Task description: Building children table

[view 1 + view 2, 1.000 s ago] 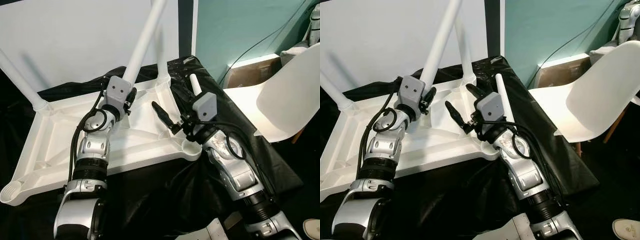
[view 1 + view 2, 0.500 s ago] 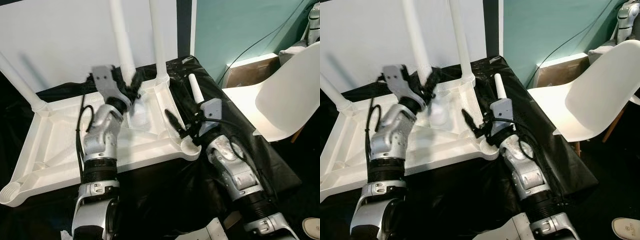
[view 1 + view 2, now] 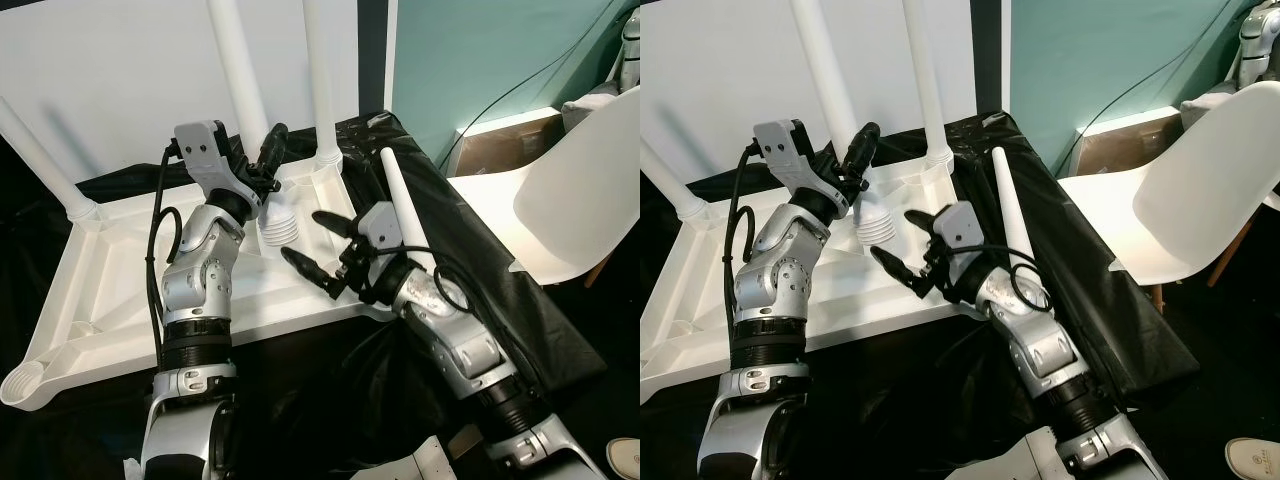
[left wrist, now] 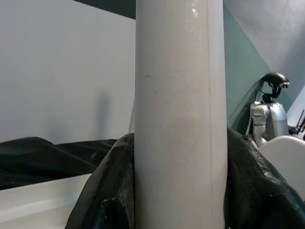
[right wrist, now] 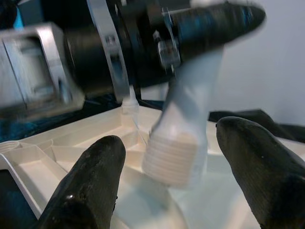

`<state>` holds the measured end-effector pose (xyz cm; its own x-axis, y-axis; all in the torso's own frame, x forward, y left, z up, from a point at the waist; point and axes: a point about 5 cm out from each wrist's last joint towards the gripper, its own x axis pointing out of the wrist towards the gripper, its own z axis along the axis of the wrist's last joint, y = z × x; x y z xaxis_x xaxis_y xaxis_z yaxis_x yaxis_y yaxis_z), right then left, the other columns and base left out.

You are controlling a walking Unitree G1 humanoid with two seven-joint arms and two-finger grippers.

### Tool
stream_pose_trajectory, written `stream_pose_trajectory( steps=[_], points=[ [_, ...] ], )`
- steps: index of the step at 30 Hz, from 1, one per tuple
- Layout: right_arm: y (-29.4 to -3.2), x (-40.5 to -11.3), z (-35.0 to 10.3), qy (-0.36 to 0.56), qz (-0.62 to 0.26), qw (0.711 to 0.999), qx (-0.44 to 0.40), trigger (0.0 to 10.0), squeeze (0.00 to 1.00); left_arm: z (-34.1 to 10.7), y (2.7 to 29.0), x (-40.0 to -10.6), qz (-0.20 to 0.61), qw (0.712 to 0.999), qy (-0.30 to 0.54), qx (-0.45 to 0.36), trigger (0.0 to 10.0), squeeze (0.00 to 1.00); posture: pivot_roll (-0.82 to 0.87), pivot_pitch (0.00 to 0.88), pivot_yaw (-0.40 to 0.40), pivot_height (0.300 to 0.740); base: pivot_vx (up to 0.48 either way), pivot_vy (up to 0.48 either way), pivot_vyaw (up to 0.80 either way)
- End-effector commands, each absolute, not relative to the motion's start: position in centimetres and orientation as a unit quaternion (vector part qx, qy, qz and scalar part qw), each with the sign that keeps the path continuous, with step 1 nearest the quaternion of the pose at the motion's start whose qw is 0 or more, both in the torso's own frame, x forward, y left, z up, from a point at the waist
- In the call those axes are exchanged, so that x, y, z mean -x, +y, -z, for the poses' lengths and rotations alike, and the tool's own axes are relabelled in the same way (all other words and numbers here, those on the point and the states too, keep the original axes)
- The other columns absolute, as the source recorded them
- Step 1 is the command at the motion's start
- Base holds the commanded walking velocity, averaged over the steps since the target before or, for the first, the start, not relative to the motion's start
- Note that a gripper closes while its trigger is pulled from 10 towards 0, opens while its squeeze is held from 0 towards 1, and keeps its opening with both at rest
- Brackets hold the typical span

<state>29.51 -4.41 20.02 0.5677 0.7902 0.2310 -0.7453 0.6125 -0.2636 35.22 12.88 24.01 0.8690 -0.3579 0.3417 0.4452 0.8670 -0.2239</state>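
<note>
The white children's table [image 3: 110, 270] lies upside down on a black cloth. Two legs stand in its back corners, one on the left [image 3: 40, 160] and one on the right [image 3: 320, 80]. My left gripper [image 3: 262, 160] is shut on a third white leg [image 3: 235, 80], holding it tilted. Its threaded end [image 3: 280, 225] hangs just above the underside of the table. In the left wrist view the leg [image 4: 178, 114] sits between both fingers [image 4: 105, 191]. My right gripper [image 3: 302, 235] stands open beside the threaded end [image 5: 174, 157]. A loose fourth leg [image 3: 400, 215] lies behind my right wrist.
An open leg socket [image 3: 22, 385] shows at the table's front left corner. A white chair [image 3: 570, 190] stands to the right, with a cardboard box [image 3: 505, 140] behind it. A white panel [image 3: 120, 70] and a teal wall rise behind the table. Another robot [image 4: 267, 114] stands far off.
My left gripper swung its leg from leaning right to leaning left, and the threaded end now shows above the table. My right gripper moved left over the table toward that end.
</note>
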Motion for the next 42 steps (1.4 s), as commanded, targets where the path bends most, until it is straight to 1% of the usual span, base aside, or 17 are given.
stream_pose_trajectory(
  steps=[1,4,8,13,17,20,22,23,26,28,30,32,37,38,39,42],
  points=[
    [-4.2,-30.2,-20.3,-0.164,-0.436,0.882,0.077,10.0,0.00,-24.3,12.7,-34.9,0.222,0.953,-0.150,0.143,0.0,0.00,-0.09,0.000,0.115,0.740,0.000,0.000,0.00],
    [-4.2,-30.6,-20.6,-0.166,-0.434,0.882,0.081,10.0,0.00,-24.3,12.4,-34.9,0.227,0.952,-0.150,0.140,0.0,0.00,-0.09,0.000,0.114,0.740,0.000,0.000,0.00],
    [-4.4,-31.9,-21.0,-0.159,-0.422,0.891,0.059,10.0,0.00,-24.7,11.9,-34.7,0.236,0.949,-0.156,0.136,0.0,0.00,-0.09,0.000,0.111,0.740,0.000,0.000,0.00],
    [-4.6,-32.6,-21.0,-0.147,-0.420,0.895,0.031,10.0,0.00,-24.8,11.8,-34.4,0.245,0.948,-0.160,0.125,0.0,0.00,-0.08,0.000,0.106,0.740,0.000,0.000,0.00],
    [-4.6,-33.2,-21.0,-0.136,-0.430,0.892,-0.002,10.0,0.00,-24.6,11.4,-33.9,0.263,0.945,-0.162,0.107,0.0,0.00,-0.07,0.000,0.102,0.740,0.000,0.000,0.00],
    [-4.5,-33.2,-20.9,-0.131,-0.437,0.890,-0.012,10.0,0.00,-24.5,11.3,-33.8,0.270,0.943,-0.162,0.106,0.0,0.00,-0.07,0.000,0.102,0.740,0.000,0.000,0.00],
    [-4.4,-33.3,-20.7,-0.124,-0.452,0.883,-0.029,10.0,0.00,-24.5,10.8,-33.3,0.293,0.935,-0.169,0.109,0.0,0.00,-0.07,0.000,0.102,0.740,0.000,0.000,0.00],
    [-4.4,-33.3,-20.7,-0.124,-0.452,0.883,-0.029,10.0,0.00,-24.5,10.8,-33.3,0.293,0.935,-0.169,0.109,0.0,0.00,-0.07,0.000,0.102,0.740,0.000,0.000,0.00],
    [-4.3,-33.5,-20.4,-0.112,-0.470,0.875,-0.037,10.0,0.00,-24.6,10.1,-32.6,0.326,0.923,-0.174,0.110,0.0,0.00,-0.06,0.000,0.099,0.740,0.000,0.000,0.00],
    [-4.2,-33.6,-20.3,-0.109,-0.473,0.873,-0.037,10.0,0.00,-24.6,9.9,-32.4,0.334,0.919,-0.176,0.112,0.0,0.00,-0.06,0.000,0.097,0.740,0.000,0.000,0.00],
    [-4.2,-33.7,-20.0,-0.103,-0.477,0.872,-0.036,10.0,0.00,-24.9,9.5,-32.0,0.355,0.908,-0.183,0.127,0.0,0.00,-0.06,0.000,0.097,0.740,0.000,0.000,0.00],
    [-4.2,-33.8,-19.9,-0.100,-0.479,0.872,-0.034,10.0,0.00,-25.0,9.3,-31.8,0.365,0.903,-0.186,0.132,0.0,0.00,-0.06,0.000,0.097,0.740,0.000,0.000,0.00],
    [-4.1,-34.0,-19.7,-0.097,-0.486,0.868,-0.026,10.0,0.00,-25.1,8.6,-30.8,0.407,0.884,-0.189,0.135,0.0,0.00,-0.06,0.000,0.099,0.740,0.000,0.000,0.00],
    [-4.1,-34.0,-19.7,-0.097,-0.486,0.868,-0.026,10.0,0.00,-25.1,8.6,-30.8,0.407,0.884,-0.189,0.135,0.0,0.00,-0.06,0.000,0.099,0.740,0.000,0.000,0.00],
    [-4.1,-34.0,-19.7,-0.099,-0.485,0.869,-0.020,0.0,0.00,-25.0,8.5,-30.7,0.412,0.881,-0.187,0.135,0.0,0.00,-0.06,0.000,0.100,0.740,0.000,0.000,0.00],
    [-4.0,-33.9,-19.8,-0.107,-0.486,0.867,-0.012,0.0,0.00,-24.9,8.4,-30.6,0.416,0.880,-0.183,0.136,0.0,0.00,-0.06,0.000,0.102,0.740,0.000,0.000,0.00]
  ],
)
